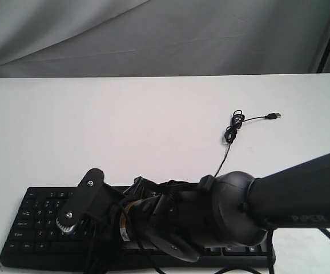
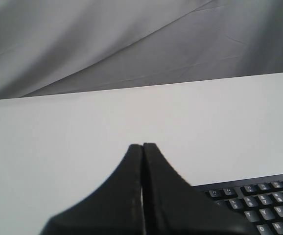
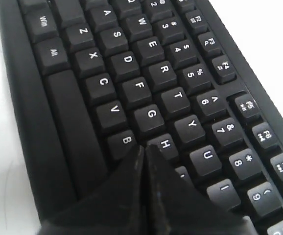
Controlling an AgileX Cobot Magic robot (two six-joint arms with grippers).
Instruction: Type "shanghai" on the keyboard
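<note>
The black keyboard (image 1: 33, 222) lies along the table's near edge, and my right arm (image 1: 290, 200) reaches across its middle and hides most of it. In the right wrist view my right gripper (image 3: 145, 147) is shut with nothing in it. Its joined tips sit low over the keyboard (image 3: 131, 63), at the gap between the B key (image 3: 127, 140) and the H key (image 3: 165, 144). My left gripper (image 2: 143, 146) is shut and empty, held over bare white table with a corner of the keyboard (image 2: 264, 200) beside it. The exterior view does not show my left gripper's fingertips.
The keyboard's thin black cable (image 1: 232, 130) runs from behind the arm to a coiled bundle, ending in a USB plug (image 1: 274, 116) on the white table (image 1: 96, 125). Grey cloth (image 1: 153, 34) hangs behind the table's far edge.
</note>
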